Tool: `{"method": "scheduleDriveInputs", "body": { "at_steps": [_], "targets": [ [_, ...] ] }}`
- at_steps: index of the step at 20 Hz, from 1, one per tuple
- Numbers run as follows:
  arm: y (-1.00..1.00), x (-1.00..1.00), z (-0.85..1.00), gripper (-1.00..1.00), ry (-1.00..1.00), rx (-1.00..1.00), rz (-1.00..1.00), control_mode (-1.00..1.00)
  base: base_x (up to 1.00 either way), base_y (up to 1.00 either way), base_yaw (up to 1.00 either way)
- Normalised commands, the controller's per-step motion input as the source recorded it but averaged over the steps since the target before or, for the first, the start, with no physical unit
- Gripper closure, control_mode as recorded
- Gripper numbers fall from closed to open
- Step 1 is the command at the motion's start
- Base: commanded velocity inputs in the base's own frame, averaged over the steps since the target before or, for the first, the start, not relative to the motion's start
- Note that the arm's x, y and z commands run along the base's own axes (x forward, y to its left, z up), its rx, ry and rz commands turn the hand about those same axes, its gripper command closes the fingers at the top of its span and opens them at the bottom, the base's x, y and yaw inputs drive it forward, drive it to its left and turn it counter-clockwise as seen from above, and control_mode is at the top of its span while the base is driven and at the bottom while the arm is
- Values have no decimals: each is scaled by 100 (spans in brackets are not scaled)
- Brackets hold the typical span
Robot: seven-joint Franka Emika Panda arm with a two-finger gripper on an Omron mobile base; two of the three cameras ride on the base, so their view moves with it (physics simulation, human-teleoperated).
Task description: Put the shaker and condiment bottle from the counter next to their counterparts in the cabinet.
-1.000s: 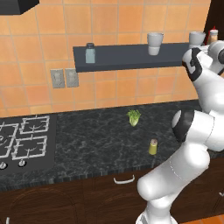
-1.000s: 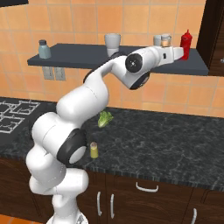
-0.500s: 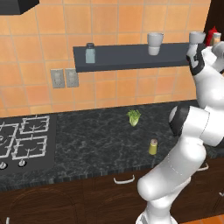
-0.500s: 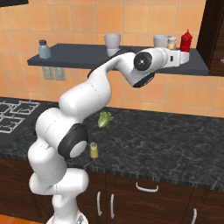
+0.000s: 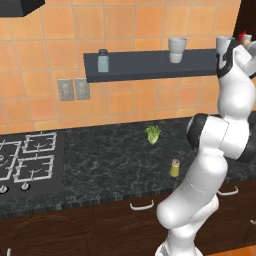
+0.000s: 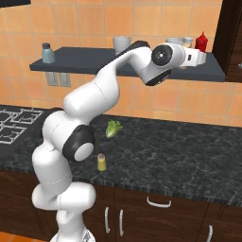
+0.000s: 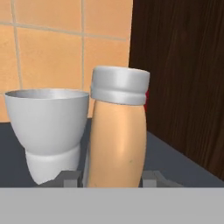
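Observation:
My gripper (image 7: 111, 177) is shut on the condiment bottle (image 7: 117, 140), a tan-orange bottle with a pale cap, held upright at the right end of the cabinet (image 6: 142, 59). In the right base view the condiment bottle (image 6: 188, 43) stands between a grey cup (image 6: 174, 41) and the red bottle (image 6: 202, 41). A sliver of the red bottle (image 7: 146, 97) shows behind it. Whether its base touches the shelf is hidden. The olive-yellow shaker (image 6: 101, 162) stands on the counter (image 6: 179, 160) near the front edge. The grey-blue shaker (image 6: 47, 53) is at the shelf's left end.
A grey cup (image 7: 46, 127) sits close on the bottle's left. A dark brown wall panel (image 7: 183, 70) rises just right of it. Another cup (image 6: 121, 44) stands mid-shelf. A lettuce piece (image 6: 113, 128) lies on the counter, and a stove (image 5: 27, 162) is at the left.
The arm's upper links have swung further right and the hand has edged toward the shelf's right end, bottle still gripped. The shaker and lettuce have not moved.

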Motion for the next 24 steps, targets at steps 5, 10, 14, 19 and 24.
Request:
{"method": "scheduleDriveInputs", "body": {
  "at_steps": [5,10,14,19,24],
  "targets": [
    [0,3,-40,100,-5,-4,1,-100,0,0,0],
    [0,-1,-61,100,-25,-16,0,-100,0,0,0],
    [5,6,-35,100,-24,-22,0,-100,0,0,0],
    [1,1,-27,100,-5,-8,0,-100,0,0,0],
    [-14,1,-2,100,10,10,0,-100,0,0,0]
  ]
}}
